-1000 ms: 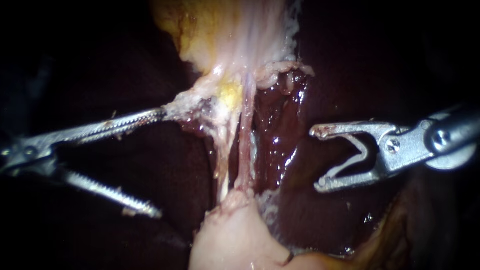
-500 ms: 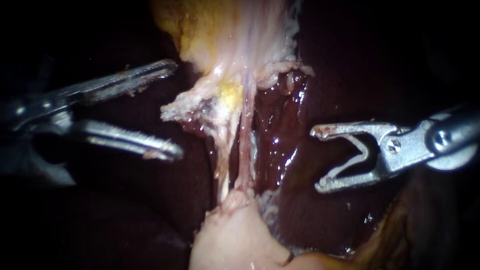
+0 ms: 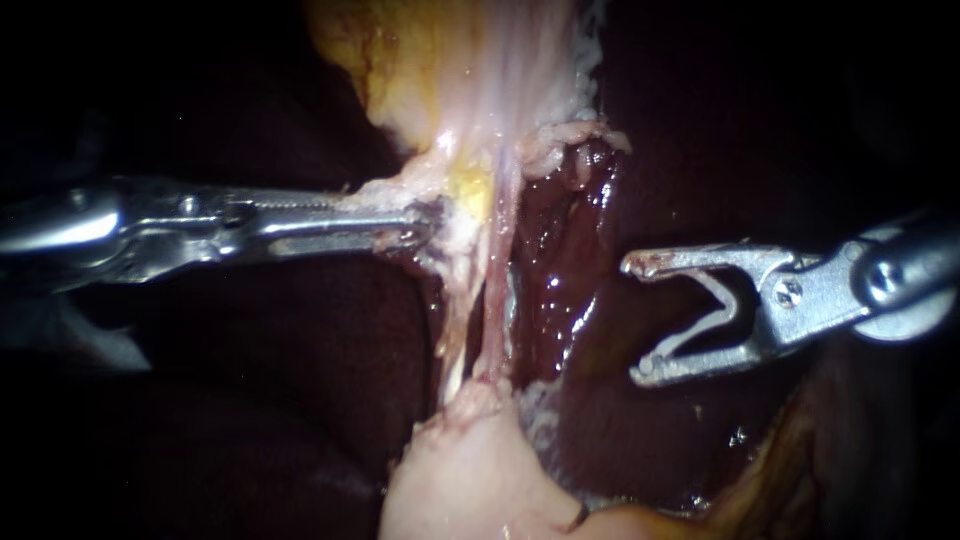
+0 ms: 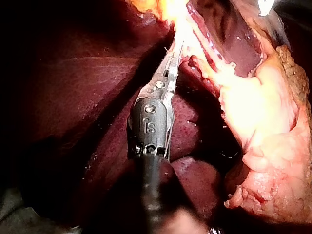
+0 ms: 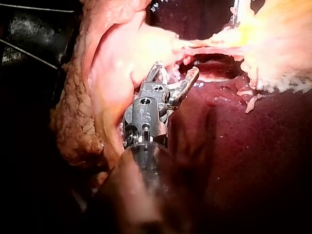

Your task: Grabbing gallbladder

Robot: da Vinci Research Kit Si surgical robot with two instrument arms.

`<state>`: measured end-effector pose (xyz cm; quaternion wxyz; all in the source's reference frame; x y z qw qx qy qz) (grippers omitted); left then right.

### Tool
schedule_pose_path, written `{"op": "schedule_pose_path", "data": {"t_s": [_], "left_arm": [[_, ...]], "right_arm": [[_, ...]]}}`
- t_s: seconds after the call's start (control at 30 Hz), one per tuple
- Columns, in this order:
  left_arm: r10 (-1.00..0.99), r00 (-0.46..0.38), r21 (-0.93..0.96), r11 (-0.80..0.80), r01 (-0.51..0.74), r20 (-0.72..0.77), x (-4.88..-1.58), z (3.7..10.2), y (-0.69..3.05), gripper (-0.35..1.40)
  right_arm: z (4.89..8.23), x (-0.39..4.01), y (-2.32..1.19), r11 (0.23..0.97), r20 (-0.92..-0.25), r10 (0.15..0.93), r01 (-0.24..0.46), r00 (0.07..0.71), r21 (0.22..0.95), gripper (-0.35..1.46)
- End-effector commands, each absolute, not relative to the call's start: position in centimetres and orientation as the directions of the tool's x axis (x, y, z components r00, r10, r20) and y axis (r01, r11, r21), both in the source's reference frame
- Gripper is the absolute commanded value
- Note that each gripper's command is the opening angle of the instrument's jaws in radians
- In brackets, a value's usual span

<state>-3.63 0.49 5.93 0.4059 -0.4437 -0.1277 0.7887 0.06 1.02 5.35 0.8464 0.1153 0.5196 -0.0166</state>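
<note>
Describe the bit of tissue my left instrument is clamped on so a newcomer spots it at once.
Find the pale yellowish mass at the top of the endoscope view and follow it down to its bright yellow spot. The ragged whitish fringe juts sideways from there, gripped by the left instrument; the neighbouring strands run straight down, ungripped.

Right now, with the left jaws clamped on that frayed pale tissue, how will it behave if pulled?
Likely floppy: the frayed pale tissue looks thin and ragged where the left instrument grips it. Probably slippery, since it glistens wet. It may tear, as only thin strands join it below.
</note>
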Motion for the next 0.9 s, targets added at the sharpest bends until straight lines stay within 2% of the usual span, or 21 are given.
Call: {"op": "schedule_pose_path", "data": {"t_s": [0.03,0.27,0.53,0.9], "left_arm": [[0.761,-0.27,-0.565,-0.627,-0.536,-0.589,-3.61,5.89,0.5,-0.35],[0.783,-0.257,-0.573,-0.599,-0.56,-0.566,-3.43,5.5,0.63,-0.35],[0.79,-0.198,-0.583,-0.573,-0.577,-0.581,-3.11,5.02,1.03,-0.35],[0.788,-0.196,-0.574,-0.571,-0.587,-0.584,-3.17,5.08,0.96,-0.35]], "right_arm": [[5.35,0.06,1.02,0.973,-0.884,0.092,0.148,0.459,0.178,0.5],[5.35,0.05,1.02,0.973,-0.884,0.092,0.148,0.459,0.178,0.5],[5.34,0.05,1.03,0.973,-0.884,0.092,0.148,0.459,0.179,0.5],[5.35,0.05,1.03,0.973,-0.884,0.092,0.148,0.459,0.178,0.5]]}}
